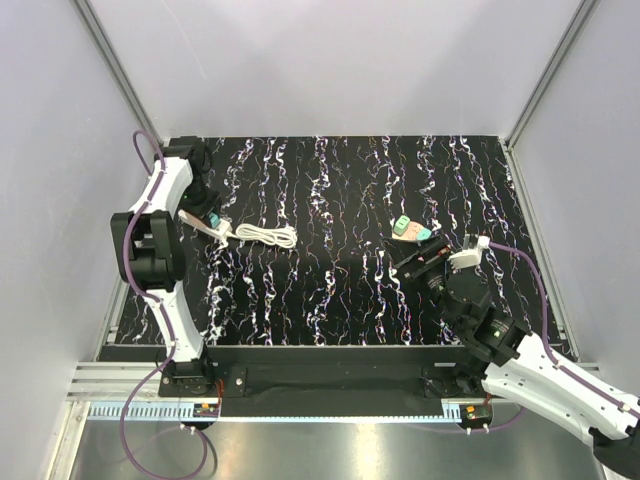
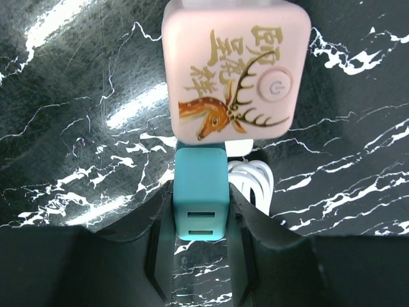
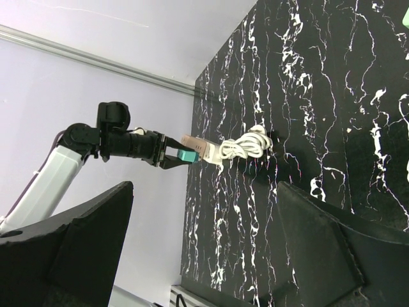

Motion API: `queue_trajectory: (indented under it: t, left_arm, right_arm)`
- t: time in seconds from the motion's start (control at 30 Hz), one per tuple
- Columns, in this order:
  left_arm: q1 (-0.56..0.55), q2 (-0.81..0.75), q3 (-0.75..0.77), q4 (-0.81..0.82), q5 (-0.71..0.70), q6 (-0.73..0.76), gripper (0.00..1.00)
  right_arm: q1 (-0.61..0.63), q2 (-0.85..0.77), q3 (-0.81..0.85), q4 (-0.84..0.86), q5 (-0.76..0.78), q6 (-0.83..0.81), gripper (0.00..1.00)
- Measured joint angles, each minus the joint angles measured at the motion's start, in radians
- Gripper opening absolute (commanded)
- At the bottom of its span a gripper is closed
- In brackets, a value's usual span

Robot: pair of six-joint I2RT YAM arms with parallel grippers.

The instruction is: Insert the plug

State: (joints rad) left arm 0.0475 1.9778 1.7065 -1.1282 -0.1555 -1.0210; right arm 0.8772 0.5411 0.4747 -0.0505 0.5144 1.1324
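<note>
The left arm folds up along the left edge of the table [image 1: 350,180], its wrist turned inward toward the middle. The left tool [image 2: 201,198] is clenched on the sides of a teal plug [image 2: 200,204] low over the far-left part of the table. The plug's long axis runs in line with the fingers; its two-slot end faces back to the wrist, and its far end meets a pink block [image 2: 235,70] printed with a deer. A coiled white cable [image 2: 255,182] lies just beside them. The right arm stretches from the near-right corner, and the right tool [image 3: 204,185] is spread wide, holding nothing, near a small pink and teal item [image 1: 411,229].
</note>
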Motion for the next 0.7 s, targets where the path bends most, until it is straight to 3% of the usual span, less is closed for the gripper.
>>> queue_trajectory:
  t: [0.7]
  left_arm:
    - [0.014,0.047,-0.021,0.054,0.034,0.027,0.0]
  right_arm:
    - [0.0,-0.011,0.0,0.0,0.001,-0.002,1.0]
